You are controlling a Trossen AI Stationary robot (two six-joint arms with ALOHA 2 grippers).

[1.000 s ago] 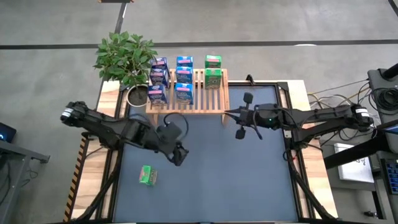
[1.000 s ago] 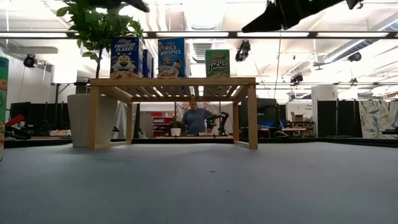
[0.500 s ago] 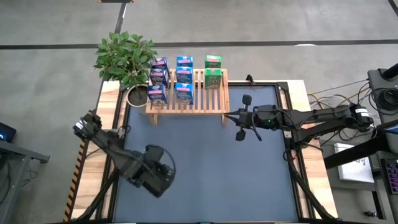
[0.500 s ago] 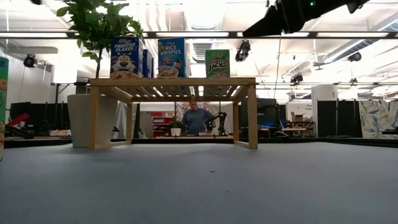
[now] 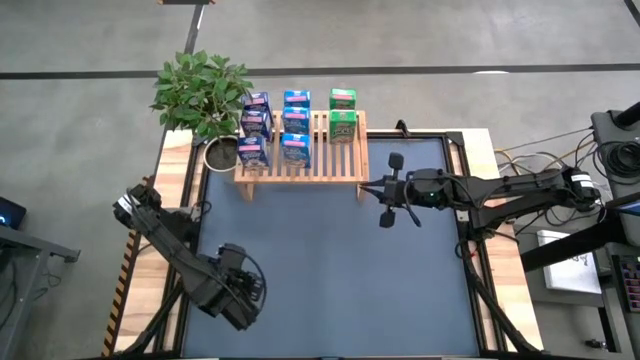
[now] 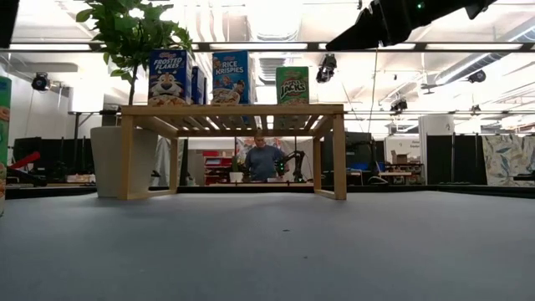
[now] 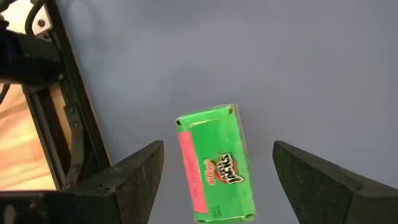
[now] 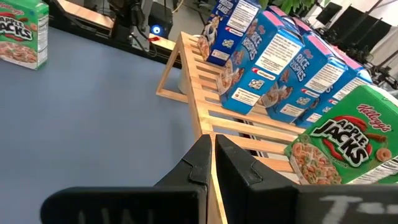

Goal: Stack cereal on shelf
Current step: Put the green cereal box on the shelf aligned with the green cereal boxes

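Cereal boxes (image 5: 295, 128) mostly stand on the light slatted wooden shelf (image 5: 300, 166); one green box (image 7: 216, 165) remains below the wide-open left gripper (image 7: 217, 180).

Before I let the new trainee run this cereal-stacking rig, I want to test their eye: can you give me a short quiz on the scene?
1. True or false: the left pincer is shut on the green cereal box.
2. What stands at the left end of the shelf? A) a potted plant B) a bowl C) a lamp
3. Fill in: the right pincer, by the shelf's right end, has its fingers ____.

Key: 1 false, it is open above the box. 2 A, the potted plant. 3 shut.
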